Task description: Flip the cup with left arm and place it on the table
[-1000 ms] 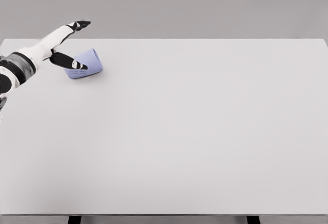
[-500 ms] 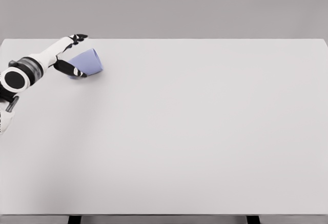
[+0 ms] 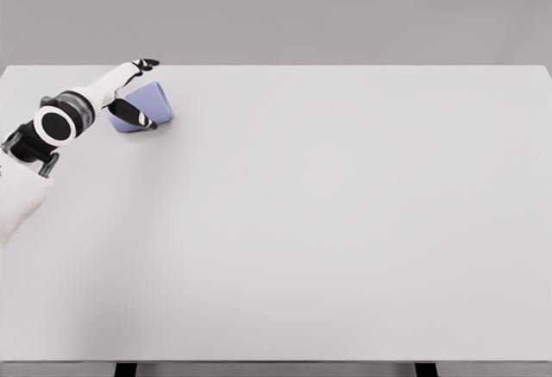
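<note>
A lavender cup point(image 3: 156, 106) lies on its side on the white table point(image 3: 345, 213), near the far left corner. My left hand point(image 3: 143, 92) reaches it from the lower left and straddles its left end. The dark thumb point(image 3: 143, 120) lies along the cup's near side, and the other fingers point(image 3: 147, 64) stretch out behind it, above the rim. The fingers are spread and not closed on the cup. The cup's left end shows below the thumb. My right arm is out of view.
The table's far edge point(image 3: 276, 66) runs just behind the cup, and its left edge is close to my forearm point(image 3: 65, 118). Two dark table legs point(image 3: 126, 369) show under the front edge.
My left arm swung forward and right, with the elbow coming into view. The hand slid closer over the cup, the thumb now along its near side. The cup has stayed put.
</note>
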`<state>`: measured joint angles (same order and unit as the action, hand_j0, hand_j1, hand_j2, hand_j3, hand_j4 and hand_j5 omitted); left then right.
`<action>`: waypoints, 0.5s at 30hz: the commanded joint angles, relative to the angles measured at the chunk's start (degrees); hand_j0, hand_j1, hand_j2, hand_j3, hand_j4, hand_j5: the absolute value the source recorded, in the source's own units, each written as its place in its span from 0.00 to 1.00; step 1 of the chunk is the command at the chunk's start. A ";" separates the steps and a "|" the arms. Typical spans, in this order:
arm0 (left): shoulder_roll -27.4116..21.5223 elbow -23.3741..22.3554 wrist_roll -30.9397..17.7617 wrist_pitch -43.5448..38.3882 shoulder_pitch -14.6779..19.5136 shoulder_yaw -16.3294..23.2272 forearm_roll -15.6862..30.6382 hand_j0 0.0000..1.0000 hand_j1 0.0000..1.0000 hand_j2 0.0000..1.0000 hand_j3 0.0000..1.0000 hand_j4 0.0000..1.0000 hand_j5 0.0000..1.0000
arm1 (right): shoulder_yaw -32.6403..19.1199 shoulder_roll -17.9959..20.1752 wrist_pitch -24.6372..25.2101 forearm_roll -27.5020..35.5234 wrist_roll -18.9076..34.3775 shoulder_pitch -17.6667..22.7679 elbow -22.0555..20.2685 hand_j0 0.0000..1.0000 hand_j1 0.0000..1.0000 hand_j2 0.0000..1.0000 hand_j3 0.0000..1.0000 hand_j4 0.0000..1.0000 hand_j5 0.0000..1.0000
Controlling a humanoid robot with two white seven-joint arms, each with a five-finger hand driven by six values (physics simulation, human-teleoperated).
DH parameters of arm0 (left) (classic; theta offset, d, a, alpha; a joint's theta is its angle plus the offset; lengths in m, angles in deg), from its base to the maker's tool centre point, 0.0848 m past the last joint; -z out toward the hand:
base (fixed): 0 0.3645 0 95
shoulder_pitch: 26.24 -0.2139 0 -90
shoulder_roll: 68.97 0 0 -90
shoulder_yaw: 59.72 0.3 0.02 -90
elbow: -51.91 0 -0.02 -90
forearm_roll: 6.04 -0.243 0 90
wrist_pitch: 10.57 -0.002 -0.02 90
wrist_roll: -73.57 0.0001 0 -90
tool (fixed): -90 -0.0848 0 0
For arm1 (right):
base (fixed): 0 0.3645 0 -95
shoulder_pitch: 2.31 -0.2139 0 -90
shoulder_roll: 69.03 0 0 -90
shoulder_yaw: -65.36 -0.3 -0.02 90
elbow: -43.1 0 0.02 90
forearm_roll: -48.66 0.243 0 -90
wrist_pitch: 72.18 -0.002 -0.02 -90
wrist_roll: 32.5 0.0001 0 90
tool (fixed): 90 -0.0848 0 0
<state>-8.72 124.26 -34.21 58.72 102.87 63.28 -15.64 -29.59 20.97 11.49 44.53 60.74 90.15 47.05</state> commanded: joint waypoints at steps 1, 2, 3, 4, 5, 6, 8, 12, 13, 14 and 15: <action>0.22 -0.89 0.02 0.06 0.00 0.83 -0.24 1.00 1.00 1.00 1.00 1.00 1.00 | 0.03 0.00 0.00 0.00 0.01 0.00 0.01 1.00 1.00 1.00 1.00 1.00 1.00; 0.48 -1.07 0.02 0.06 0.00 0.83 -0.24 1.00 1.00 1.00 1.00 1.00 1.00 | 0.03 0.00 0.00 0.00 0.01 0.00 0.01 1.00 1.00 1.00 1.00 1.00 1.00; 0.57 -1.51 0.02 0.06 0.00 0.83 -0.24 1.00 1.00 1.00 1.00 1.00 1.00 | 0.03 0.00 0.00 0.00 0.01 0.00 0.01 1.00 1.00 1.00 1.00 1.00 1.00; 0.75 -1.59 0.02 0.06 0.00 0.83 -0.24 1.00 1.00 1.00 1.00 1.00 1.00 | 0.03 0.00 0.00 0.00 0.01 0.00 0.01 1.00 1.00 1.00 1.00 1.00 1.00; 1.01 -2.56 0.02 0.06 0.09 0.83 -0.33 1.00 1.00 1.00 1.00 1.00 1.00 | -0.06 0.00 0.00 0.00 0.01 0.00 0.01 1.00 1.00 1.00 1.00 1.00 1.00; 1.62 -2.74 0.02 0.06 0.09 0.83 -1.20 1.00 1.00 1.00 1.00 1.00 1.00 | 0.03 0.00 0.00 0.00 0.01 0.00 0.01 1.00 1.00 1.00 1.00 1.00 1.00; 1.71 -3.09 0.02 0.06 0.35 0.83 -1.29 1.00 1.00 1.00 1.00 1.00 1.00 | 0.03 0.00 0.00 0.00 0.01 0.00 0.01 1.00 1.00 1.00 1.00 1.00 1.00; 1.71 -3.62 0.02 0.06 0.53 0.83 -1.38 1.00 1.00 1.00 1.00 1.00 1.00 | 0.03 0.00 0.00 0.00 0.01 0.00 0.01 1.00 1.00 1.00 1.00 1.00 1.00; 1.71 -3.79 0.02 0.06 0.53 0.83 -1.47 1.00 1.00 1.00 1.00 1.00 1.00 | 0.03 0.00 0.00 0.00 0.01 0.00 0.01 1.00 1.00 1.00 1.00 1.00 1.00; 1.71 -3.79 0.02 0.06 0.53 0.83 -1.47 1.00 1.00 1.00 1.00 1.00 1.00 | 0.03 0.00 0.00 0.00 0.01 0.00 0.01 1.00 1.00 1.00 1.00 1.00 1.00; 1.71 -3.79 0.02 -0.03 0.53 0.83 -1.47 1.00 1.00 1.00 1.00 1.00 1.00 | -0.06 0.00 0.00 0.00 0.01 0.00 0.01 1.00 1.00 1.00 1.00 1.00 1.00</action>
<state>-7.00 120.63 -34.21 58.67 103.40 64.13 -17.00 -29.59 20.97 11.49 44.53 60.74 90.15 47.05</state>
